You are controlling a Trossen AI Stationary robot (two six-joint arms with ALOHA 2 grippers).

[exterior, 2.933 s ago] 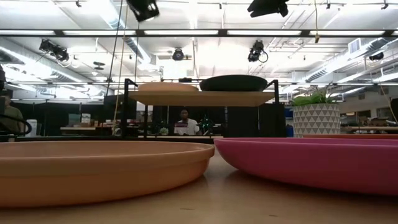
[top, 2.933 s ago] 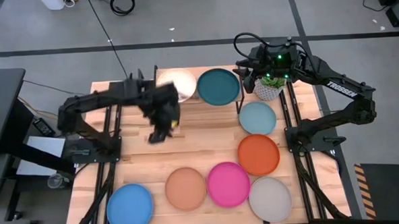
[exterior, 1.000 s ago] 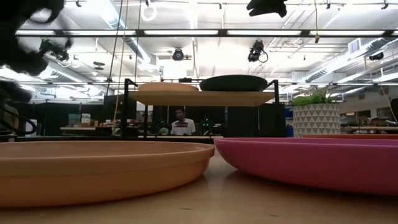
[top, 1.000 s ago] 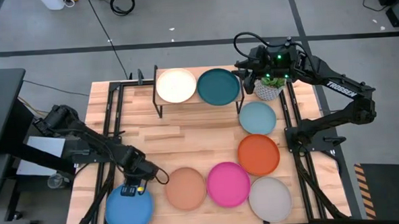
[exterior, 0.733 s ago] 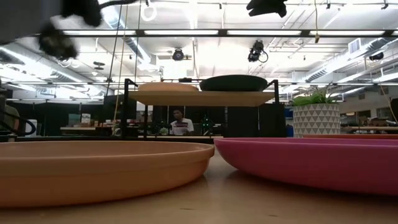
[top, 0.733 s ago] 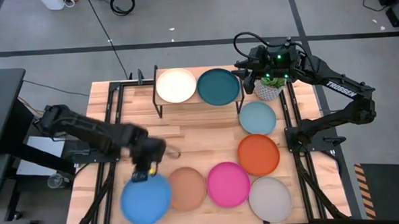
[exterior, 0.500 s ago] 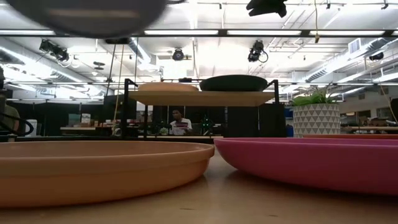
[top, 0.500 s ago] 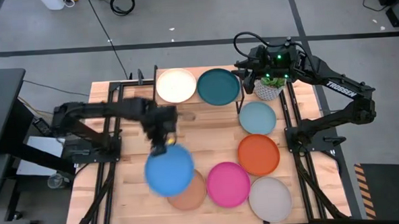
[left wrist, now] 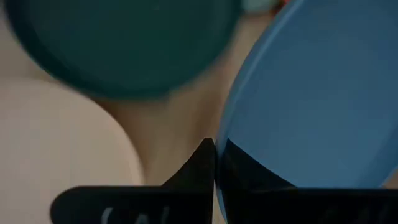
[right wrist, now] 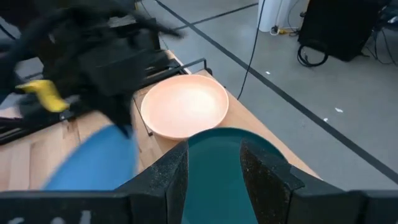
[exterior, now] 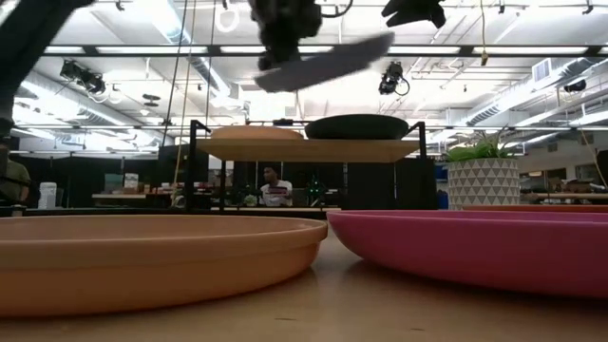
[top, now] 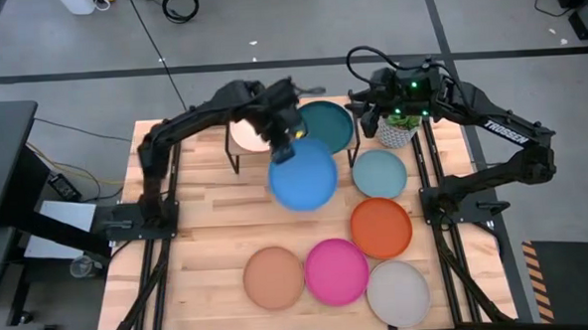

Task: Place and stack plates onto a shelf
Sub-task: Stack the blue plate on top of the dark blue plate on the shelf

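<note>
Eight plates in all: cream-white (top: 245, 135), dark teal (top: 329, 122), bright blue (top: 303, 177), pale blue (top: 379, 173), orange (top: 381, 227), pink (top: 336, 271), peach-tan (top: 274, 277), grey (top: 398, 292). One shelf (exterior: 309, 149), one potted plant (top: 400, 129), two arms.

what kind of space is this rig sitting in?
Likely a large lab or workshop hall, not a home: bare grey floor with taped lines and loose cables, an open ceiling with strip lights, and a person at a desk far behind the table.
</note>
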